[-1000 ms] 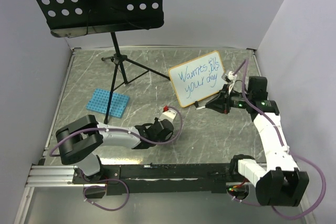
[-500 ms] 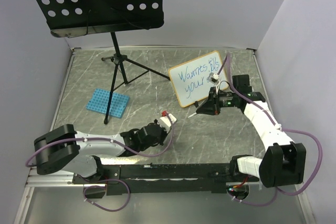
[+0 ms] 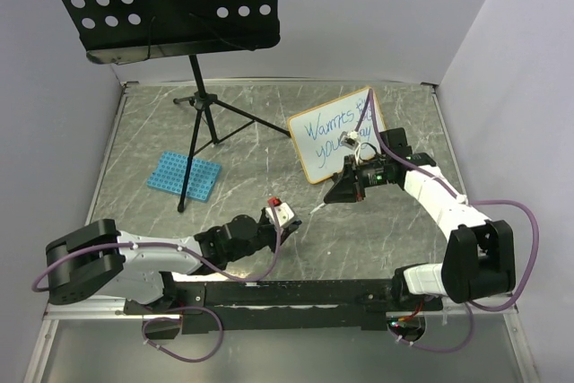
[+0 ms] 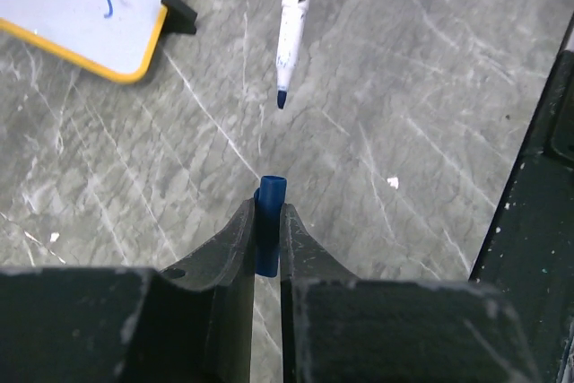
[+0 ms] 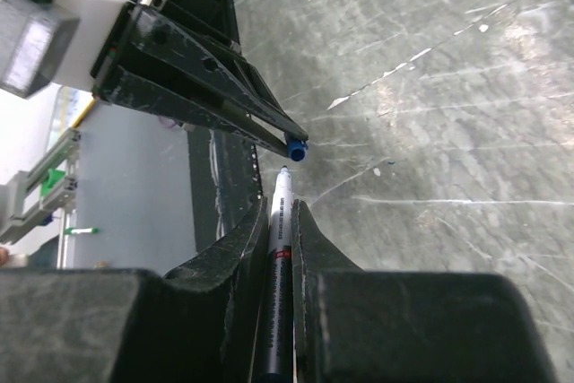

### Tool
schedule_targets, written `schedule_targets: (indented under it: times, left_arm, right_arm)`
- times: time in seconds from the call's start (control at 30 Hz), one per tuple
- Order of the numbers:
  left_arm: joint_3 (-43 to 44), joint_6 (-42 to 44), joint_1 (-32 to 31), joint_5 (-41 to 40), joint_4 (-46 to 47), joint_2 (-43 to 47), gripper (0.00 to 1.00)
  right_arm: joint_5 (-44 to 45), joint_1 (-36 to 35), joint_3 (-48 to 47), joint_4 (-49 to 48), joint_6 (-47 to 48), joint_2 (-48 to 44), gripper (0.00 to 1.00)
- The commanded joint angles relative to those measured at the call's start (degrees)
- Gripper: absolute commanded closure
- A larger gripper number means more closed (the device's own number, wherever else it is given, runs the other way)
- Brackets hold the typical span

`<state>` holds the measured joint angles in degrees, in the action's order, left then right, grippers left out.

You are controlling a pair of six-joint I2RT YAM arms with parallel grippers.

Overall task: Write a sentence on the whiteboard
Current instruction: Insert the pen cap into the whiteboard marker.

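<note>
Left wrist, left gripper [image 4: 267,213] pinching blue cap [image 4: 269,241], top external, sentence [image 3: 325,125]

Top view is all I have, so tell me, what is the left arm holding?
Observer: A blue cap, pinched between the left fingers.
Operator: And the right arm?
Observer: The right fingers are shut on a white marker with its tip bare.
Operator: Are tip and cap touching?
Observer: No. The left wrist view shows the tip pointing at the cap, roughly in line, with bare table between them.
</note>
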<state>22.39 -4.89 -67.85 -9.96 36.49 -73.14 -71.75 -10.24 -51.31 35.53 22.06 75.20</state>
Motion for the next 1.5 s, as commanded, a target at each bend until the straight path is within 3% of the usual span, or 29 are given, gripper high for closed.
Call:
schedule_targets:
  times: [0.0, 1.47]
  left_arm:
    - [-2.52, 2.07, -0.35, 2.66, 9.90, 2.21, 0.99]
    - [-2.18, 2.34, -0.26, 6.09, 13.08, 0.99, 0.99]
  right_arm:
    - [-3.66, -1.18, -0.55, -1.69, 0.52, 0.30, 1.00]
    - [-1.56, -5.14, -1.25, -0.90, 1.67, 2.93, 1.00]
